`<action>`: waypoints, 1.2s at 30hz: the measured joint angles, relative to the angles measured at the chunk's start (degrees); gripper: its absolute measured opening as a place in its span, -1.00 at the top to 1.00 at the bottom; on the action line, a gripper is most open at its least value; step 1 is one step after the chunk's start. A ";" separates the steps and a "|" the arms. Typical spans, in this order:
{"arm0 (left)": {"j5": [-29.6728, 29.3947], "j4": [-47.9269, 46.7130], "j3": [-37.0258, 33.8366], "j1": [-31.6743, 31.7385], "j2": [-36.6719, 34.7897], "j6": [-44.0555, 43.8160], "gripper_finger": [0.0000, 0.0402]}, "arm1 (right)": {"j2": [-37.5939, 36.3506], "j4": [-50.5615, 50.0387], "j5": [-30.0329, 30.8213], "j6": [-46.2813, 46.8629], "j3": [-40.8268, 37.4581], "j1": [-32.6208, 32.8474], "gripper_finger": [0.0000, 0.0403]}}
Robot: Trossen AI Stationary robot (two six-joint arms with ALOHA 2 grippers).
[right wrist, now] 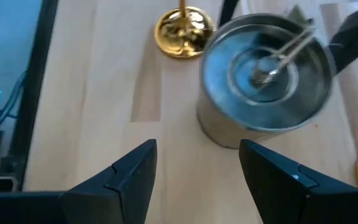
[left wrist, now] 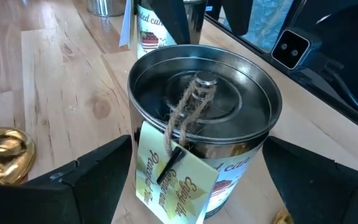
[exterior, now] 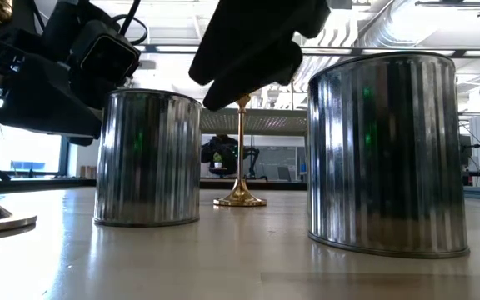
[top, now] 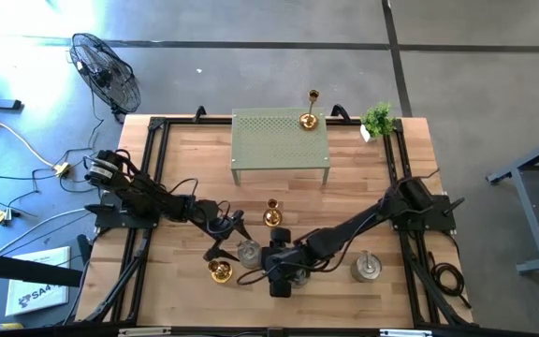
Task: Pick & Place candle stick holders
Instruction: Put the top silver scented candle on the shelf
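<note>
A squat silver-grey metal candle holder [left wrist: 204, 130], tagged with twine and a yellow card, is being straddled near the table's front edge by the left gripper [top: 227, 236], whose fingers are being held wide apart and not yet touching it, apparently lined up for a grasp. Just beside it, the right gripper [top: 281, 271] is being held above bare wood, its fingers parted and empty, while a gold round-based holder [top: 310, 114] is standing on the green perforated stand [top: 279, 140].
</note>
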 joint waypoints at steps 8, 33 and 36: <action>-0.18 -0.41 0.00 0.02 0.00 0.00 -0.76 | 0.25 0.46 -3.33 1.28 0.00 -0.67 -0.11; 0.01 -1.49 1.16 0.02 0.02 -0.09 -0.76 | 3.23 7.06 -9.23 -1.56 -0.02 -3.81 -0.11; -0.02 -1.75 1.69 0.02 0.07 0.25 -0.76 | 3.23 7.20 -9.23 -1.82 -0.02 -3.94 -0.11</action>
